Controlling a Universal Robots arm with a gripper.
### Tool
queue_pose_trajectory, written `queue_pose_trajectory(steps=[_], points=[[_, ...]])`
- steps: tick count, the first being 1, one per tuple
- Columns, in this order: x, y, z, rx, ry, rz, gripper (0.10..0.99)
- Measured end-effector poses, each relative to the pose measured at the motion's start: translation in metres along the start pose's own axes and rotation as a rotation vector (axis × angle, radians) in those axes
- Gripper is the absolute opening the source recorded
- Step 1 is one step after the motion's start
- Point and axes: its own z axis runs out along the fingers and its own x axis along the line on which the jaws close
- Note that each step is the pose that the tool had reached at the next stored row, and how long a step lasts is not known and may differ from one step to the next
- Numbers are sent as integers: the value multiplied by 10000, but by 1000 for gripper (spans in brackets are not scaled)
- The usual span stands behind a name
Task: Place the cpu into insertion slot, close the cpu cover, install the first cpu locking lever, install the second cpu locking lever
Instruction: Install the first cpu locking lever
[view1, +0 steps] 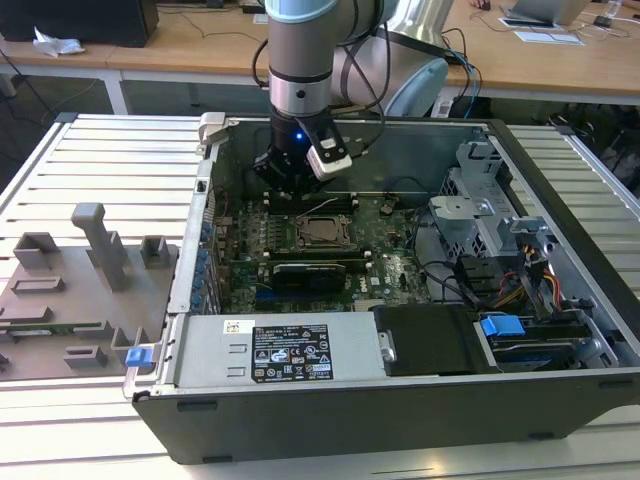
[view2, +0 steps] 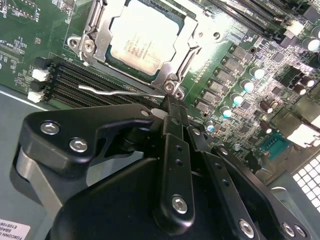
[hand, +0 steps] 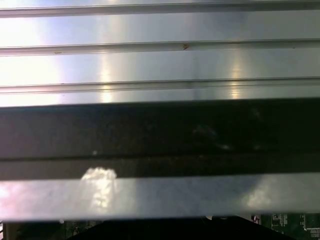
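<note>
Now cpu (view2: 142, 42) sits under closed cpu cover (view2: 95, 37); gripper (view2: 170, 104) clenched, tip at end of wire locking lever (view2: 120, 92).

exterior view | free: above silver-rimmed square insertion slot (view1: 321, 232) | blocked: black hand (view1: 288, 185) 11 o'clock, long black card (view1: 315, 272) 6 o'clock

The arm (view1: 300, 60) comes straight down with its wrist (view1: 297, 100) vertical. The black gripper (view2: 169, 103) points downward, and its fingers (view2: 172, 145) are drawn together at the tips.
</note>
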Motion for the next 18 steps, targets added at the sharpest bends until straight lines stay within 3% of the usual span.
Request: queue_pose_trajectory(steps=[18], points=[[1,-1,96,0,-1,25,106]])
